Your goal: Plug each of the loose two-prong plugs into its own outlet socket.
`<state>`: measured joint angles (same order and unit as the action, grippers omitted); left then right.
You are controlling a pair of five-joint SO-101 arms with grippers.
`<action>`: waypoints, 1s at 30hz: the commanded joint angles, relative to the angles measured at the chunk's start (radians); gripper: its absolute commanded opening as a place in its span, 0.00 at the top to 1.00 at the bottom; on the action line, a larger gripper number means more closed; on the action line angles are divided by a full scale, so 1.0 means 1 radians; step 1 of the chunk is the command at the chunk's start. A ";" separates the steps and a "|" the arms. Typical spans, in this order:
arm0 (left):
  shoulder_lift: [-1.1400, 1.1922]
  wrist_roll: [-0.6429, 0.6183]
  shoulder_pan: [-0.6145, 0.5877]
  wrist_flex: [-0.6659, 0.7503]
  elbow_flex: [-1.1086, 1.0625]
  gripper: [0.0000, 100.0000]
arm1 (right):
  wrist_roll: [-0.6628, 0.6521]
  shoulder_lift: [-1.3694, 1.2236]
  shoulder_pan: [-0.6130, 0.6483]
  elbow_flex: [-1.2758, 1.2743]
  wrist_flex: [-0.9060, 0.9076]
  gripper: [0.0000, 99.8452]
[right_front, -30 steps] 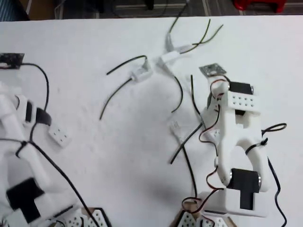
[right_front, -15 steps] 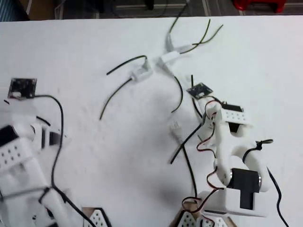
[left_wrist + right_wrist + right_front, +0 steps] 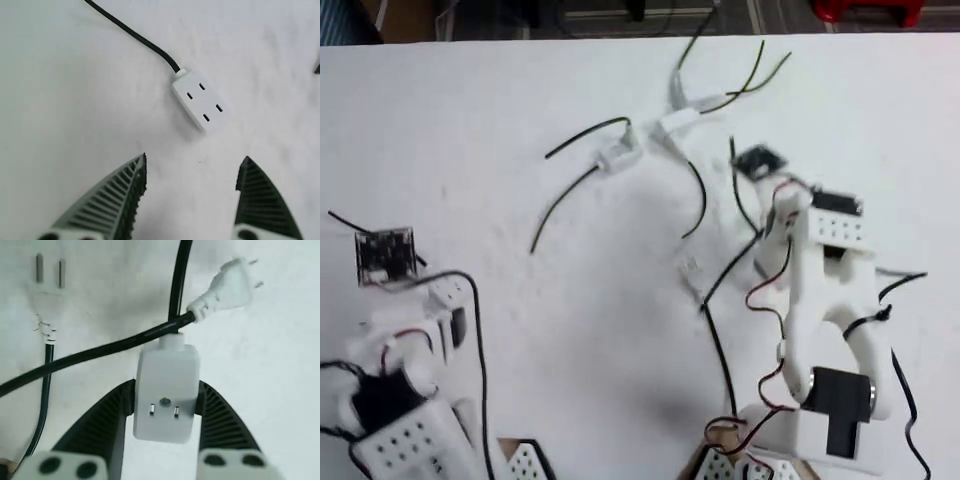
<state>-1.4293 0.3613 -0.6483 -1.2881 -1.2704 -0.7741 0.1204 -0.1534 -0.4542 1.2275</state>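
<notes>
A white outlet socket (image 3: 199,100) with several slots lies flat on the table on a black cord. My left gripper (image 3: 194,161) hangs open just short of it, nothing between its fingers. In the high view this socket (image 3: 445,292) lies at the near left beside the left arm (image 3: 390,400). My right gripper (image 3: 166,387) is shut on a boxy white outlet socket, its two slots facing the camera and its cord leading away. Beyond it lie a flat-bladed plug (image 3: 49,275) and a white plug (image 3: 230,287) with short pins. A loose plug (image 3: 691,268) lies left of the right arm (image 3: 820,290).
At the back middle of the table, white connectors (image 3: 618,152) (image 3: 675,122) lie among black cords (image 3: 560,195). More cord (image 3: 715,340) runs along the table beside the right arm's base. The table's far edge (image 3: 520,40) is at the top.
The left arm has pulled back toward the near left corner, its wrist now over the socket. The right arm dipped toward its base, then stretched forward again.
</notes>
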 commanded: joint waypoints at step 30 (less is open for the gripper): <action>-0.366 -0.040 -0.082 0.014 -0.226 0.71 | 0.316 -0.344 0.852 0.350 0.145 0.93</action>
<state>-1.7883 0.3276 -0.7158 -1.2881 -1.4929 -0.4764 -0.1281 0.6782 -0.1243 1.4346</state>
